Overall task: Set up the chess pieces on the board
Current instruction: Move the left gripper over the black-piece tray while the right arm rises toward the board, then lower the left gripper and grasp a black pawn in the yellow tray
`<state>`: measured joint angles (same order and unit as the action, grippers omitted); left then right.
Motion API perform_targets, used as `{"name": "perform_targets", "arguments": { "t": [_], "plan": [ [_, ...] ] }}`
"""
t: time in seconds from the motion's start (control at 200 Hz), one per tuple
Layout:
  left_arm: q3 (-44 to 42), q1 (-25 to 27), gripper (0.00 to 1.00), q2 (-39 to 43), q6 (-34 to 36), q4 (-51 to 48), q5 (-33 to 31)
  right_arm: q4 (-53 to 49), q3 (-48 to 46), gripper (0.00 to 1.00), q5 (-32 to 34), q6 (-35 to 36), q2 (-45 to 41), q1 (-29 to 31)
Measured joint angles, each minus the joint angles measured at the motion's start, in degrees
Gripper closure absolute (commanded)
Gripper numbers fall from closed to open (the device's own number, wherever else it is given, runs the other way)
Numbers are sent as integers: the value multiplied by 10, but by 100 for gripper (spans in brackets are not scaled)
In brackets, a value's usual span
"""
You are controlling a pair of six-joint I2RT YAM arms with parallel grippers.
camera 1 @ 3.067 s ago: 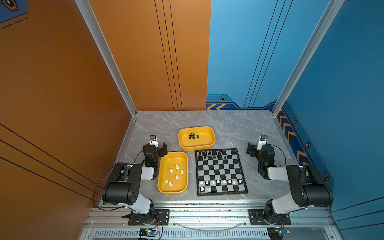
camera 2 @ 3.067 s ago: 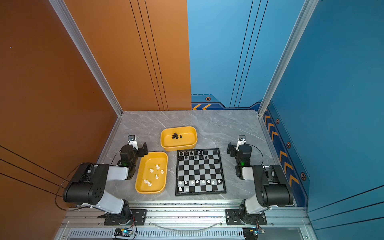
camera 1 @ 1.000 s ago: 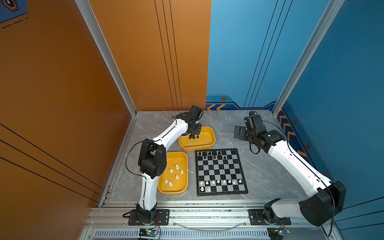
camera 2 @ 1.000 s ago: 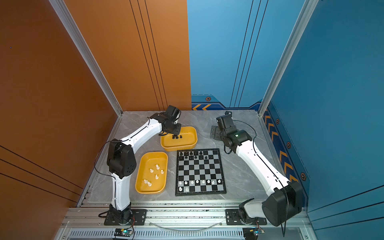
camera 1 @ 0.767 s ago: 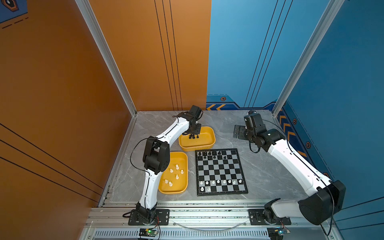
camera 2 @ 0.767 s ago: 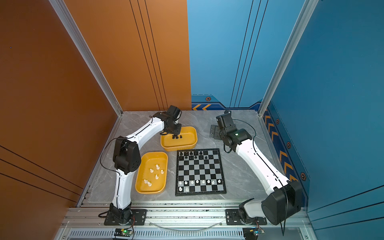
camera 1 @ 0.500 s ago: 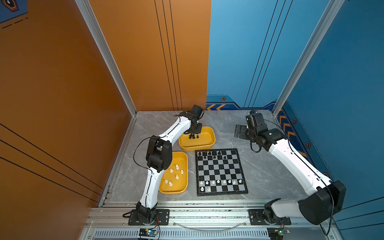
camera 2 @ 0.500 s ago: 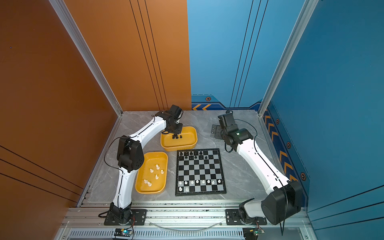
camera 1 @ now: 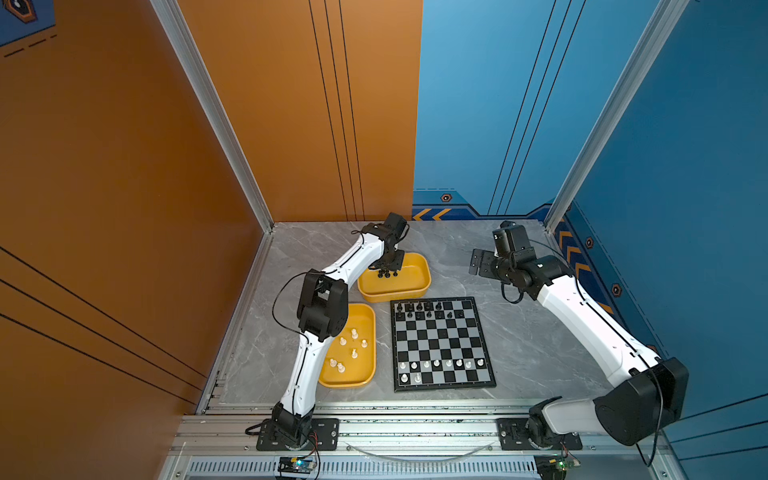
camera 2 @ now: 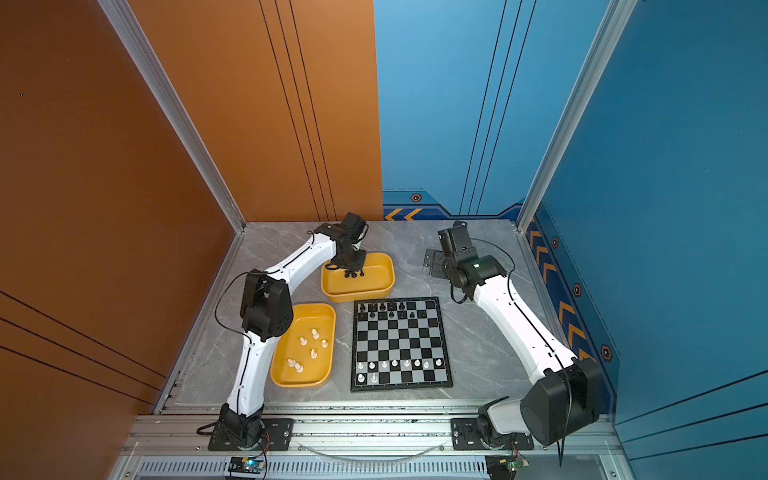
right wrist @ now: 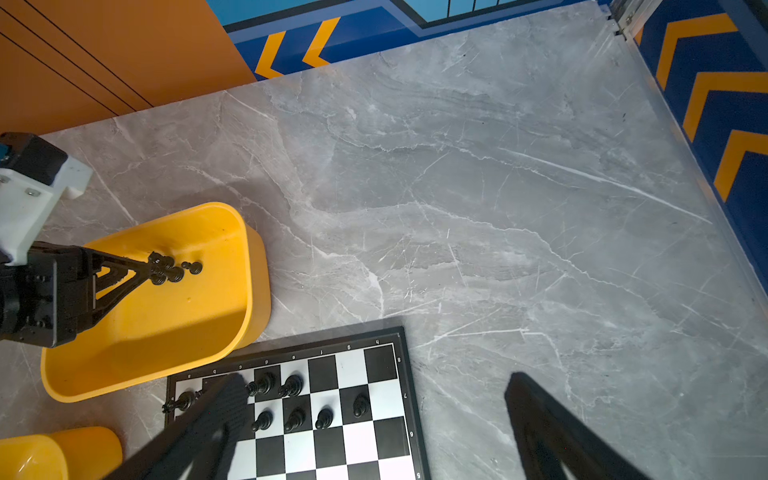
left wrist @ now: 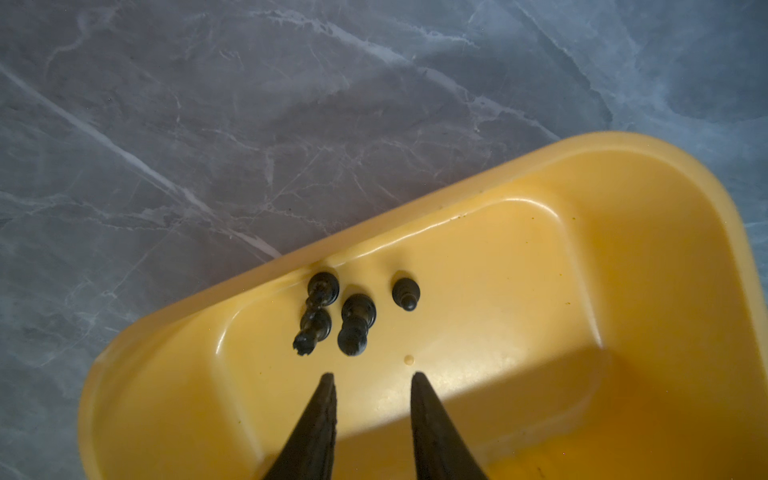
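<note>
Over the tray [left wrist: 623, 187], left gripper [left wrist: 372, 376] hangs parted, empty, near 4 black pieces [left wrist: 353, 320]: likely light, stiff, slippery; pinch the stem. Right gripper [right wrist: 376, 378] gapes empty.

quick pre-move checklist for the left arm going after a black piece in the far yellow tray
1. left gripper empty: ok, jaws part open, nothing between them.
2. Lined up on a piece: not ok, the black pieces stand ahead of the jaws, not between them.
3. Target free of neighbours: ok for the black pawn; the other three stand close together.
4. yellow tray sits flat: ok.
5. Free squares in the far rows of the board: ok.
6. right gripper clear of that tray: ok, open and empty.
</note>
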<state>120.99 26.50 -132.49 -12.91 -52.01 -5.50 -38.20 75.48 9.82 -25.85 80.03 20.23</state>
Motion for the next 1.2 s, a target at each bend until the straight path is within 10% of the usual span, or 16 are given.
{"name": "perform_targets", "arguments": {
  "t": [1.202],
  "plan": [
    [26, -14, 73, -33, 24, -2, 13, 0, 0, 0, -2, -28, 8, 0]
  ]
}}
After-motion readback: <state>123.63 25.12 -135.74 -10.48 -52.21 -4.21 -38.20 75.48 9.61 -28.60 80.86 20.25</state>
